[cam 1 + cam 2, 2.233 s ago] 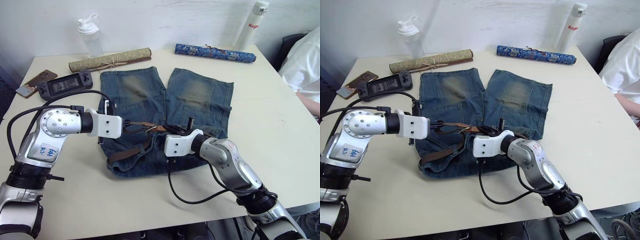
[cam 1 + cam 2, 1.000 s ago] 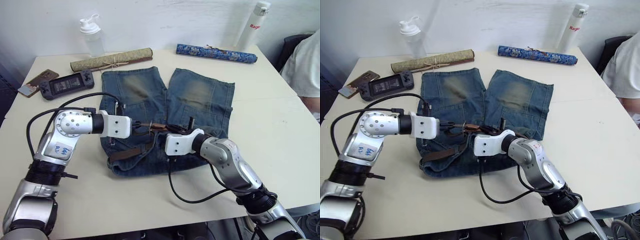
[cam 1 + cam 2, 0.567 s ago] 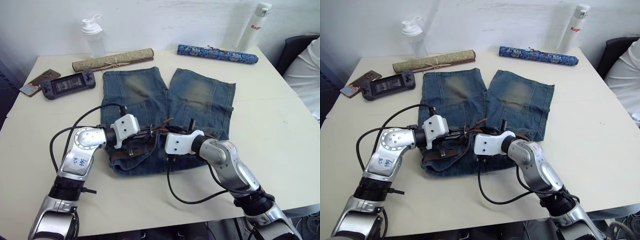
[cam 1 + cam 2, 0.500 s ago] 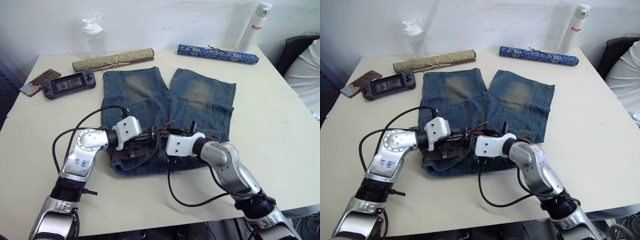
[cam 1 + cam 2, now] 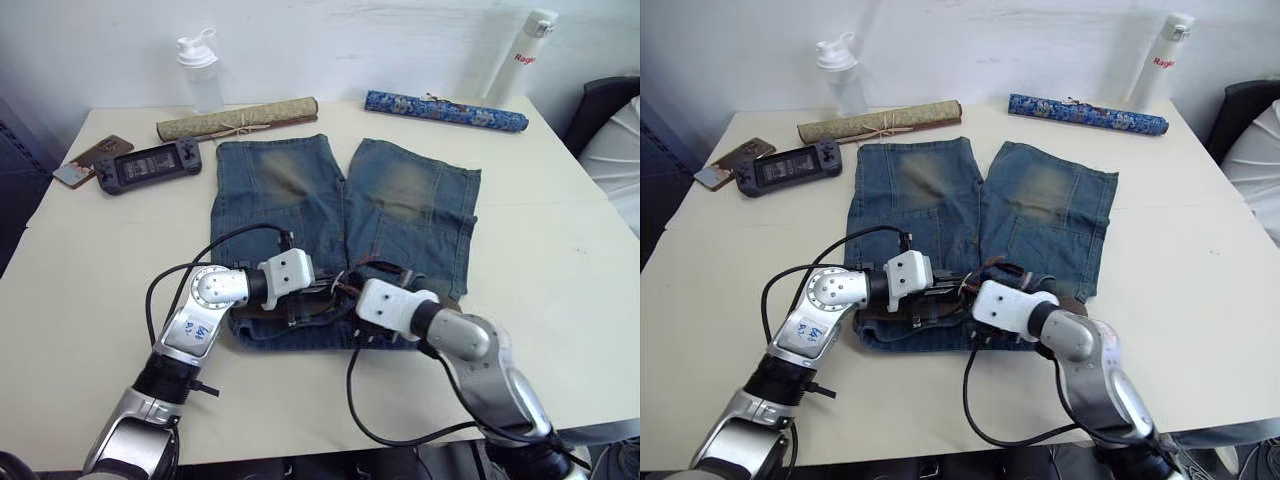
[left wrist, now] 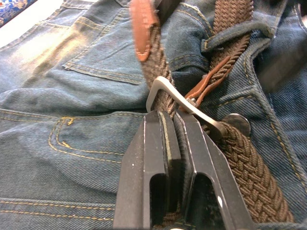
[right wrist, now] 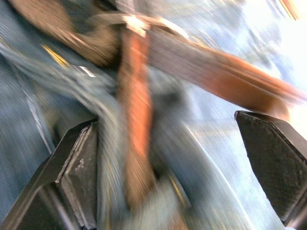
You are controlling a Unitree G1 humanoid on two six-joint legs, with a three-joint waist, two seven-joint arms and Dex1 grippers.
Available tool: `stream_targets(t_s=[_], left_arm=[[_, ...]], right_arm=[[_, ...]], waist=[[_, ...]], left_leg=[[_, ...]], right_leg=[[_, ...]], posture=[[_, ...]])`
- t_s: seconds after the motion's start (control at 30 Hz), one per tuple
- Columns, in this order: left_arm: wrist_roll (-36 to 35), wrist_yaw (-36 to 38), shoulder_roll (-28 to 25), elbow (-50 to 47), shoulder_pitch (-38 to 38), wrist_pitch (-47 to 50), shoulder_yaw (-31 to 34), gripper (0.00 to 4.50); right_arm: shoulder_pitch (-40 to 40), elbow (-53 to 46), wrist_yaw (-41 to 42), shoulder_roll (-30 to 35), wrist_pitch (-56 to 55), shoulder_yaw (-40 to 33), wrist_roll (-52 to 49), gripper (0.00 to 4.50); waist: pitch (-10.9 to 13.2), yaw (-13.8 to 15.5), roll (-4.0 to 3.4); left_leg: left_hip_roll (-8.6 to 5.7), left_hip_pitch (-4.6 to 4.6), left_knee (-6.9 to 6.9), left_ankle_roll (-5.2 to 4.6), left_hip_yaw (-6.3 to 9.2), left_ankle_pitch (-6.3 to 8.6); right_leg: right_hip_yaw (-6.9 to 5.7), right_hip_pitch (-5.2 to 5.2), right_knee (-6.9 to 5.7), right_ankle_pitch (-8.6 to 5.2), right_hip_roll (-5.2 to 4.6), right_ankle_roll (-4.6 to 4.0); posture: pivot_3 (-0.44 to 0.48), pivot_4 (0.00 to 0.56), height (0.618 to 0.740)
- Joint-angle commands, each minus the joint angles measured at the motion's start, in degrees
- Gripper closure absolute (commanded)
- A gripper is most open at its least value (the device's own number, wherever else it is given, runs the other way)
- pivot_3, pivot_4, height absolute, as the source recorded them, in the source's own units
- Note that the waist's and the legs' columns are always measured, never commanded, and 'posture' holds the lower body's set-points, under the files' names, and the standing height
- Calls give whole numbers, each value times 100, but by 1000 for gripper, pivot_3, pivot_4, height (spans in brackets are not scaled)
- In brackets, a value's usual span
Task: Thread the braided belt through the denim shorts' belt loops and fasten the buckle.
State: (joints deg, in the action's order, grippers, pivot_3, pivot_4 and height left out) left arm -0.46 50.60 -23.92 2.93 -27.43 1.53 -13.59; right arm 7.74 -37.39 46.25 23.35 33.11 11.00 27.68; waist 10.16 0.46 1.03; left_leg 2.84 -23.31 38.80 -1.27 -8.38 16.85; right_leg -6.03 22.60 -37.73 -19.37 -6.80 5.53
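Note:
The denim shorts (image 5: 300, 190) lie flat on the table, waistband toward me. The braided belt (image 6: 240, 158) runs along the waistband and under a belt loop (image 6: 230, 38). Its silver buckle (image 6: 165, 93) sits right at my left gripper's tips, and the strap's tan leather tip (image 6: 143, 28) sticks out beyond it. My left gripper (image 6: 168, 115) is shut on the strap at mid-waistband (image 5: 318, 292). Facing it from the right, my right gripper (image 7: 165, 124) stands wide open, straddling a tan leather piece without touching it.
Along the far edge stand a clear bottle (image 5: 200, 70), a rolled mat (image 5: 235, 118), a blue patterned cloth tube (image 5: 445, 110) and a white flask (image 5: 520, 50). A game console (image 5: 150, 165) and phone (image 5: 85, 160) lie at far left. A person's white sleeve (image 5: 615, 150) is at the right.
My right gripper has opened wide. My left gripper has moved right along the waistband with the belt, up to the right gripper. The camera has shifted a little.

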Motion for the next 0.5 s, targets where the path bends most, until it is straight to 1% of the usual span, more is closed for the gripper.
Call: stream_targets(t_s=[0.03, 0.13, 0.33, 0.5], left_arm=[[47, 63, 47, 37, -84, -142, -174, 4500], [58, 58, 70, 95, -125, -200, -206, 4500], [134, 60, 95, 154, -172, -347, -275, 4500], [197, 44, 95, 124, -199, -450, -302, 4500]], right_arm=[[-86, -931, 320, 162, 512, -516, -517, 70], [-38, -1337, 548, 375, 813, -796, -923, 70], [592, -1309, 481, 573, 979, -878, -1523, 70], [763, -545, 145, 1275, -112, -271, -1041, 70]], waist=[[0, -4, 0], [0, 11, -1], [0, 8, -1], [0, 41, -1]], left_leg=[[1, 0, 4, 0, 0, 3], [0, 0, 5, -1, 2, 5], [0, 1, 12, -4, 3, 8], [-4, 0, 17, -11, 3, 12]], right_leg=[[0, 0, 2, 0, 0, 0], [0, 0, 9, 0, -1, 0], [-1, -2, 11, 0, -4, 0], [-6, -5, 13, 0, -11, 0]], posture=[[0, 150, 717], [0, 150, 717], [0, 150, 717], [0, 150, 717]])
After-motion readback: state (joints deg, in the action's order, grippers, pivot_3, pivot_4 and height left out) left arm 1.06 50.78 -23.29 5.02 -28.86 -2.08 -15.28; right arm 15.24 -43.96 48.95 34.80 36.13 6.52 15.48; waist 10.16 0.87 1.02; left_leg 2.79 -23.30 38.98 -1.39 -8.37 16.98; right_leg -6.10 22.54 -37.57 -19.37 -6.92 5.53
